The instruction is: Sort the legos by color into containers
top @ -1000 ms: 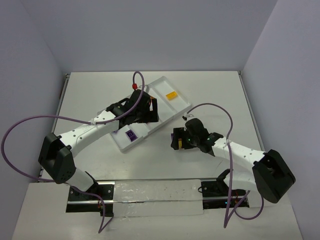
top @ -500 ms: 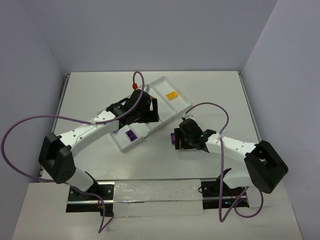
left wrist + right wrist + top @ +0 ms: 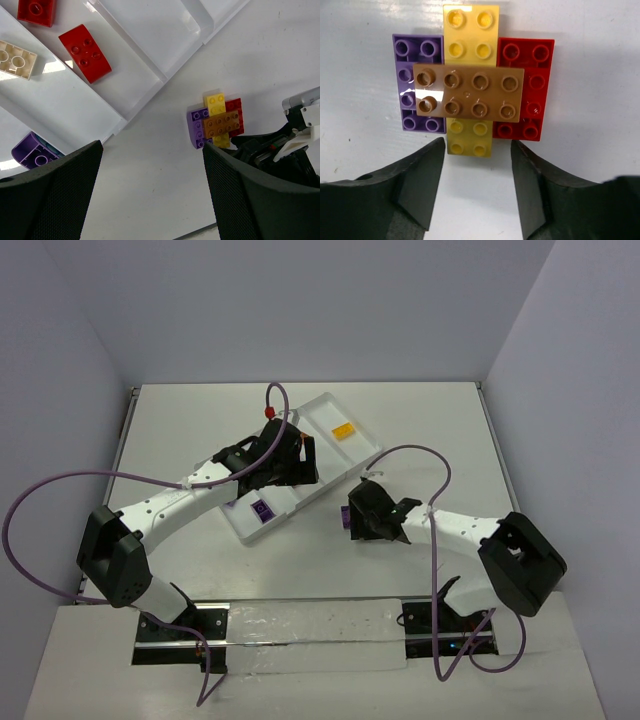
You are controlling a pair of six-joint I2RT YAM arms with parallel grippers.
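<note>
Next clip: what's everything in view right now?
Table: one, white, beneath everything
Tray: one, white, four long compartments, mid-table
Red bricks: two, red, same tray compartment
Tan brick: one, tan, next compartment over
Purple brick: one, purple, tray's near end, partly hidden
Yellow-orange brick: one, yellow-orange, tray's far-right compartment
Joined bricks: four, brown-orange across purple, yellow, red, on table beside tray
Clear strip: one, clear, near table edge
Cables: two, purple, one per arm
Arms: two, white and black
Left fingers: two, black, open, over tray edge
Right fingers: two, black, apart, flanking the joined bricks' nearest end
</note>
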